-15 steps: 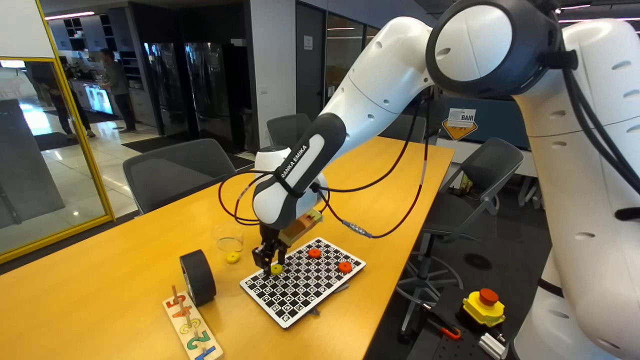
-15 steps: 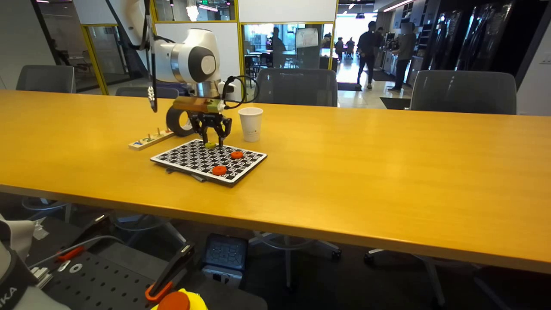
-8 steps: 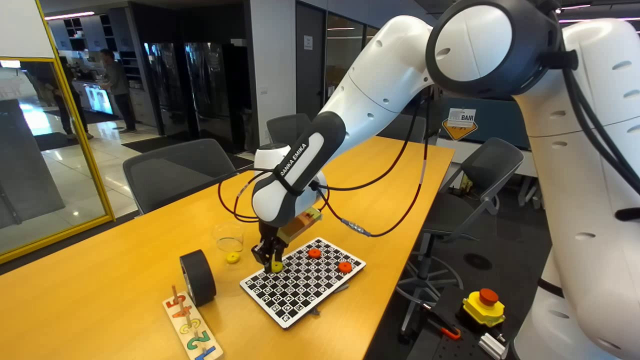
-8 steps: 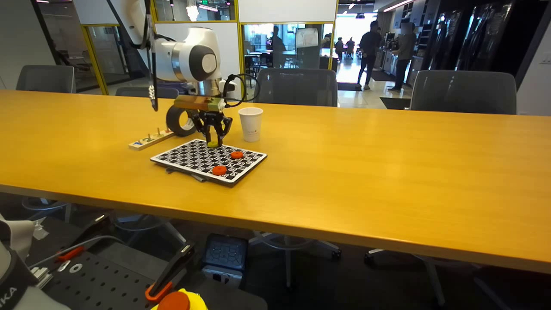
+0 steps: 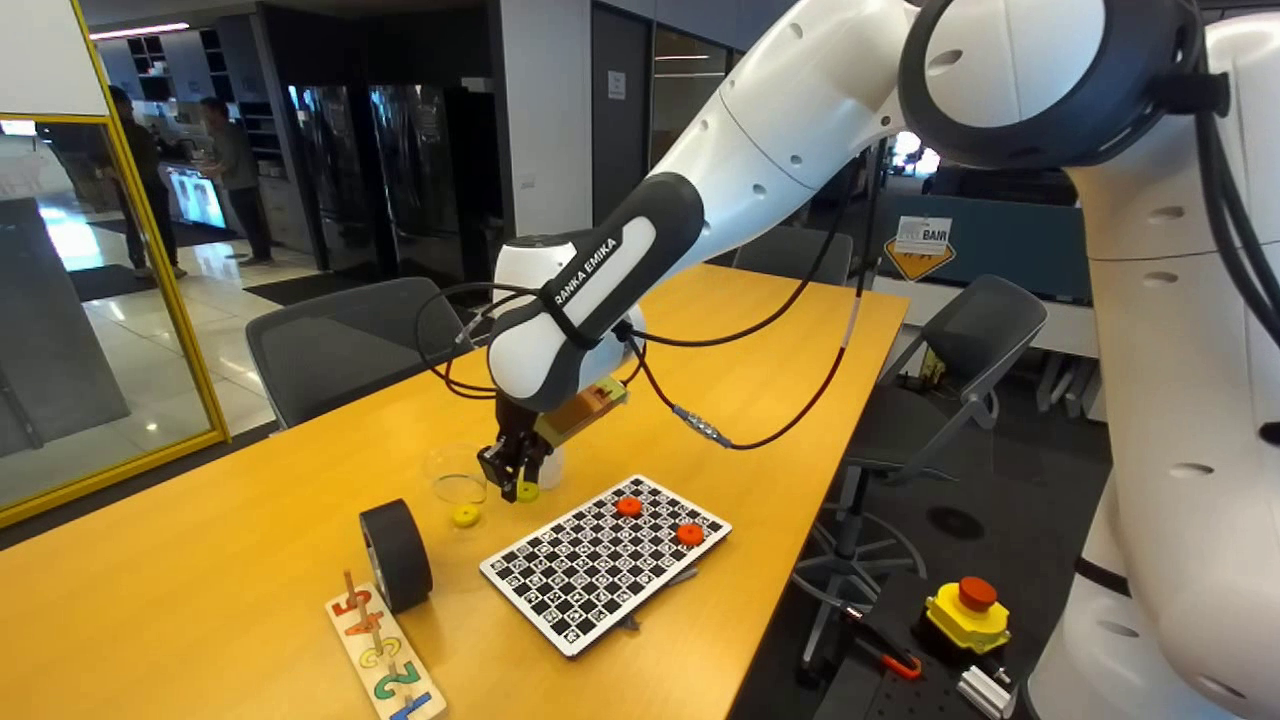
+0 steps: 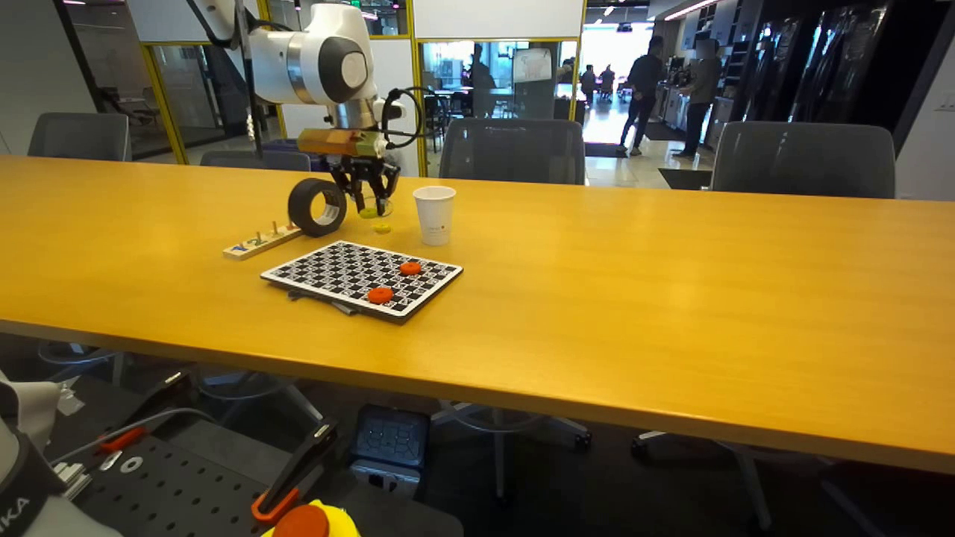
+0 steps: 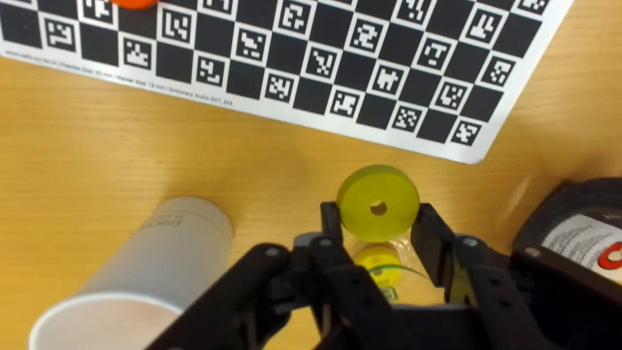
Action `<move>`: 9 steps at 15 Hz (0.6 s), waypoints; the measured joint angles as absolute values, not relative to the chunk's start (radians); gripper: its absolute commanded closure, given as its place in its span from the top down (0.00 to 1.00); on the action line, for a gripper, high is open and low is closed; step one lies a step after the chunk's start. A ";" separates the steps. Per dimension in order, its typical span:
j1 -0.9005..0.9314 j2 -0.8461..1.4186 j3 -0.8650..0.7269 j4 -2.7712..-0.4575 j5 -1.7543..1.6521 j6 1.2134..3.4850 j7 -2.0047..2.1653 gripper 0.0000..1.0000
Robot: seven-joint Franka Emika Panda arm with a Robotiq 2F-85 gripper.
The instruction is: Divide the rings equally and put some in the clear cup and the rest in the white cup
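A yellow-green ring (image 7: 359, 214) hangs in the air above the tabletop (image 6: 671, 298), its flat face and small centre hole turned toward the wrist view. A second yellow ring (image 5: 466, 515) shows through the wall of the clear cup (image 5: 458, 478), short and see-through, and seems to lie at its bottom. To one side, with a gap between, the white cup (image 6: 434, 216) stands upright, taller and opaque; the wrist view catches its rim and some pale inner wall, but its bottom is hidden.

The black pincer (image 7: 379, 214) points down, drawn in to the width of the yellow-green ring; its two fingertips (image 7: 333, 221) press on opposite edges and pinch it. The pincer is near the clear cup, overlapping it in an exterior view; whether the ring is over the cup's mouth cannot be told.

Nearby, a black-and-white checkered board (image 5: 606, 560) carries an orange ring (image 5: 629, 506) and, apart from it, another orange ring (image 5: 690, 535), both lying flat. On the clear cup's side, a thick black roll (image 5: 405, 555) stands on edge. Just beside the roll lies a wooden strip (image 5: 378, 640) with upright pegs and coloured digits. Grey chairs (image 6: 512, 153) stand along the tabletop's edge.
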State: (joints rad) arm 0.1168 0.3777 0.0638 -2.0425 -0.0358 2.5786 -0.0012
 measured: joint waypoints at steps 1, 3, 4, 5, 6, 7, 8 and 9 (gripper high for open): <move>0.119 0.369 0.064 -2.032 -0.036 2.577 -0.001 0.21; 0.123 0.364 0.065 -2.008 -0.038 2.576 -0.001 0.21; 0.126 0.365 0.065 -1.995 -0.042 2.576 -0.001 0.21; 0.129 0.367 0.066 -1.983 -0.049 2.574 -0.001 0.21; 0.132 0.371 0.066 -1.970 -0.057 2.571 -0.001 0.21; 0.135 0.375 0.067 -1.958 -0.064 2.568 -0.001 0.21; 0.137 0.380 0.067 -1.945 -0.070 2.563 -0.001 0.21; 0.139 0.386 0.067 -1.934 -0.075 2.559 -0.002 0.21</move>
